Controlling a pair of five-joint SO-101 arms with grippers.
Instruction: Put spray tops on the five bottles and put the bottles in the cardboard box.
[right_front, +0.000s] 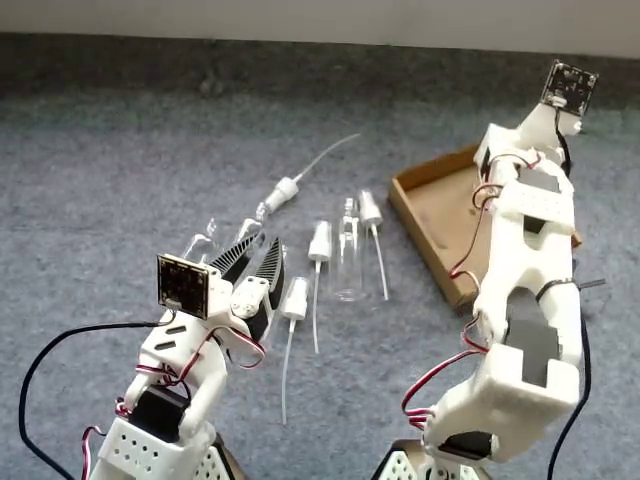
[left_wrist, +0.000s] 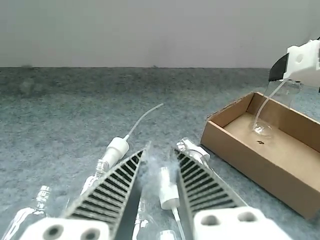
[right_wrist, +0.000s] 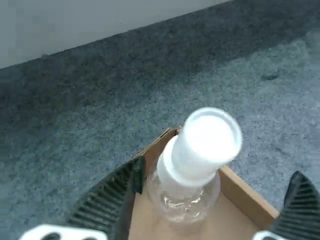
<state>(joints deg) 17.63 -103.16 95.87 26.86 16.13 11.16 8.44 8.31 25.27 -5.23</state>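
The capped bottle (right_wrist: 192, 170) stands between the fingers of the right gripper (right_wrist: 217, 175), which is spread wide and grips nothing: one finger sits just beside the glass and the other is well apart from it. From the left wrist view the bottle's base looks to be resting on the floor of the cardboard box (right_front: 435, 212), near one of its corners, with the dip tube visible inside the clear glass. Whether it is quite upright I cannot tell.

The box lies toward the right side of the grey table (right_front: 120, 170). Toward the table's middle, the left gripper (left_wrist: 162, 146) is also open and empty. It is low over the loose spray tops (right_front: 320, 243) and an uncapped bottle (right_front: 348, 252), which lie side by side.

This looks like the letting-go of one finished bottle. To do it cleanly, I'd say the right arm should rise straight up with its fingers wide, so the near finger doesn't catch the white top and tip the bottle. The left arm should line up on a single spray top, as they lie close together.
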